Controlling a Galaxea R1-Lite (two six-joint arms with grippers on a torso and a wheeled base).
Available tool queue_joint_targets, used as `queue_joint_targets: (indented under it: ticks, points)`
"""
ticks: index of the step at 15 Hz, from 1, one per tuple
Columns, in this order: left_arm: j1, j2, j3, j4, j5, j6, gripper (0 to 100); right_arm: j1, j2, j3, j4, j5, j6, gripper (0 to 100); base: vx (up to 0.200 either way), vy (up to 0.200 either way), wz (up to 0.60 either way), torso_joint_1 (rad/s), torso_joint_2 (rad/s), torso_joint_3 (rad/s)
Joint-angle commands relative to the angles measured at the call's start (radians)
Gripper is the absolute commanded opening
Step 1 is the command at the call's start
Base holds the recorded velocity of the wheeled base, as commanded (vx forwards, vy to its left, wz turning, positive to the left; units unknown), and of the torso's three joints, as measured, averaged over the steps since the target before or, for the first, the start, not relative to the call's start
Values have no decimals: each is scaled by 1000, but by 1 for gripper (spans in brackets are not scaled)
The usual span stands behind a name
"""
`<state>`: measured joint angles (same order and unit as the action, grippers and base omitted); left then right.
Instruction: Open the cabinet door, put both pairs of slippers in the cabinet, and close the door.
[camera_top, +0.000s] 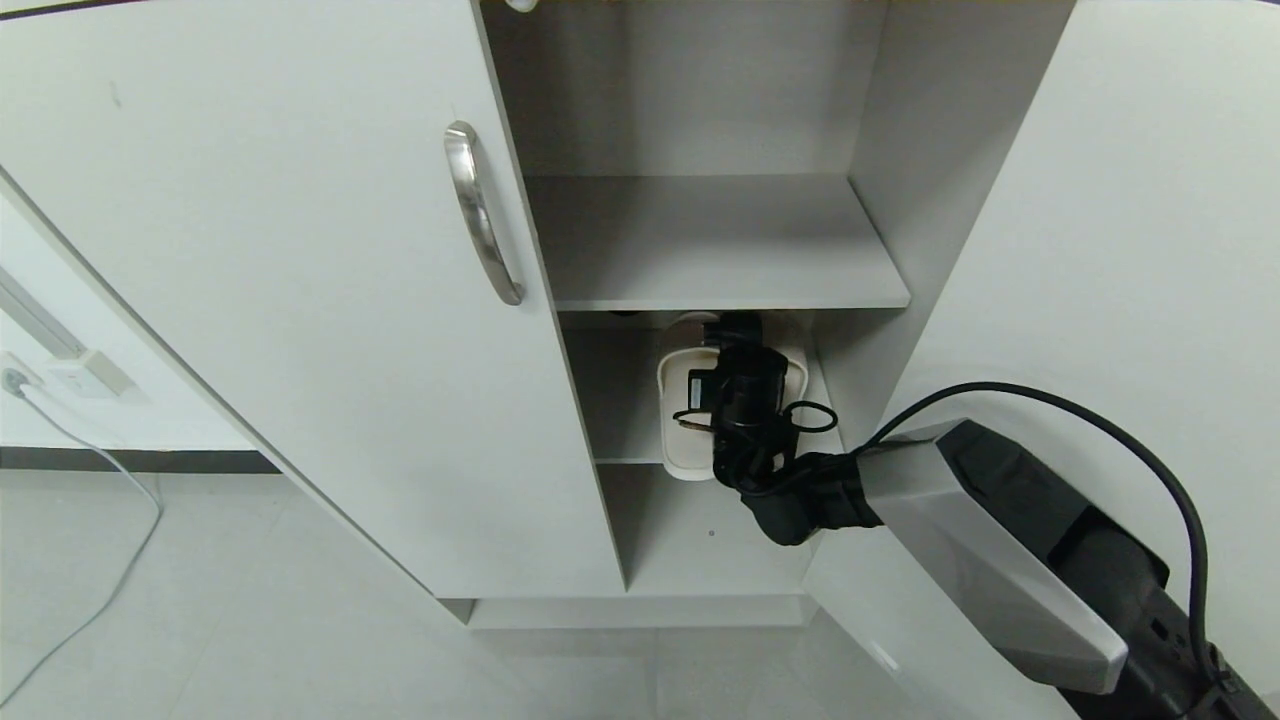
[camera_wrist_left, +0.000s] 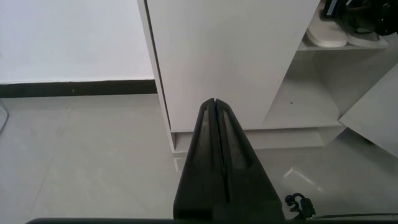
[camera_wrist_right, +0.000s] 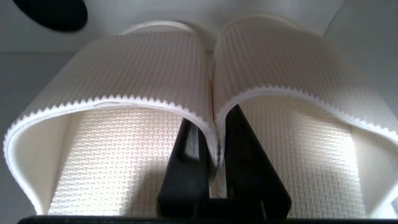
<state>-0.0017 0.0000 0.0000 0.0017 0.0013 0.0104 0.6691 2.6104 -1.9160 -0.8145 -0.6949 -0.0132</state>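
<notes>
I have the right gripper (camera_wrist_right: 211, 127) clamped on the pair of white slippers (camera_wrist_right: 143, 87), pinching their two inner edges together so both travel as one. They appear to rest on the lower shelf (camera_top: 620, 420) of the cabinet (camera_top: 900, 150), reached past the open right door (camera_top: 1120, 250) (the left door (camera_top: 280, 280) is shut). The left gripper (camera_wrist_left: 214, 109) hangs closed and empty over the floor (camera_wrist_left: 81, 155), out of the way, I judge.
</notes>
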Motion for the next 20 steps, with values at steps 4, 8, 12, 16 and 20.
queue_joint_targets:
  ticks: [4,8,12,16,20]
  points:
    - [0,0,0,0,0,0,0,-10,26,-25,6,0,-1,0,0,0,0,0,0,0]
    - [0,2,0,0,0,0,0,-10,33,-25,6,0,-1,0,0,0,0,0,0,0]
    - [0,0,0,0,0,0,0,-10,33,-26,8,0,-1,0,0,0,0,0,0,0]
    - [0,2,0,0,2,0,0,-10,39,-28,8,0,-1,100,0,0,0,0,0,0]
    - [0,2,0,0,2,0,0,-10,36,-8,-2,-2,-1,100,0,0,0,0,0,0]
